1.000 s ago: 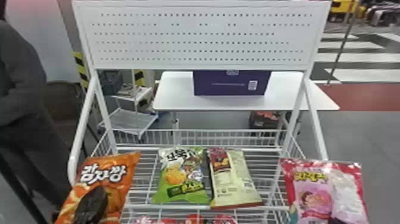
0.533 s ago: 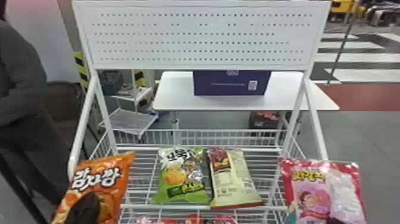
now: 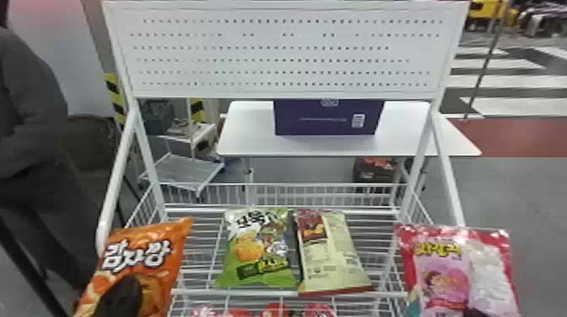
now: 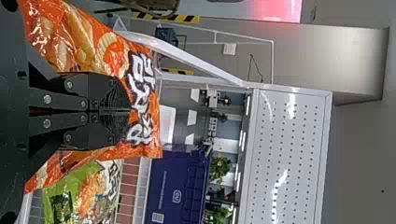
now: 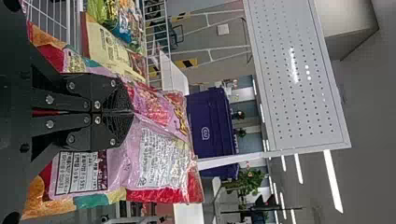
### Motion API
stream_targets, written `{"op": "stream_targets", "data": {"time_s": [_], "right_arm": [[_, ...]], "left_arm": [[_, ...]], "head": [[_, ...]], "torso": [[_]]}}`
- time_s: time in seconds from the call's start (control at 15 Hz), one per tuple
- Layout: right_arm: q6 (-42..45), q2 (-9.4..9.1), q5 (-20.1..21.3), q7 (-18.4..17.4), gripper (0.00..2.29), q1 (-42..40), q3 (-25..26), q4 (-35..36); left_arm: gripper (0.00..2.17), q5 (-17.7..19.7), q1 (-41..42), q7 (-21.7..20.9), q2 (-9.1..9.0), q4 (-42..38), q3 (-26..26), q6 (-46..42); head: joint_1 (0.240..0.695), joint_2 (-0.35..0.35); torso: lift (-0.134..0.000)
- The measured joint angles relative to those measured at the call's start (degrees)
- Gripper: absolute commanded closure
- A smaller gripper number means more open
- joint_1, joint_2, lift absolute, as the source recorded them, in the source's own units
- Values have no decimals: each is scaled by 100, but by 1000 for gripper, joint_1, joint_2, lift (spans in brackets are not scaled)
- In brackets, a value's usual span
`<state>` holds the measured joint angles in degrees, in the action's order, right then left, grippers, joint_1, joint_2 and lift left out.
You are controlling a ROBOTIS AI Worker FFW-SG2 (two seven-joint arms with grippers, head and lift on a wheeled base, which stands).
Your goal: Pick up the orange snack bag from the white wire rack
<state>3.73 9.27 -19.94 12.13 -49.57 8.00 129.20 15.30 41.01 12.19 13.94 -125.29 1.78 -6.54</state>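
While left end effector (image 3: 130, 281) pinches, bag (image 3: 143, 242) tilted

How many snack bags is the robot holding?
2: the orange snack bag in its left gripper, and the pink and red bag in its right gripper.

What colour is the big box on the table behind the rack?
Purple, clearest in head view.

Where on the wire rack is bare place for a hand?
The rack shows bare wires left of the green bag, towards the orange bag, and right of the cream bag, towards the pink bag; a hand could probably pass there. The middle is crowded: green and cream bags lie side by side.
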Motion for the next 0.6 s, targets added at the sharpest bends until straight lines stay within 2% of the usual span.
{"op": "stream_targets", "data": {"time_s": [0.6], "right_arm": [[0, 30, -9, 0, 2253, -5, -7, 9]], "left_arm": [[2091, -1, 14, -29, 1, -9, 0, 0]], "head": [[499, 0]], "torso": [[0]]}}
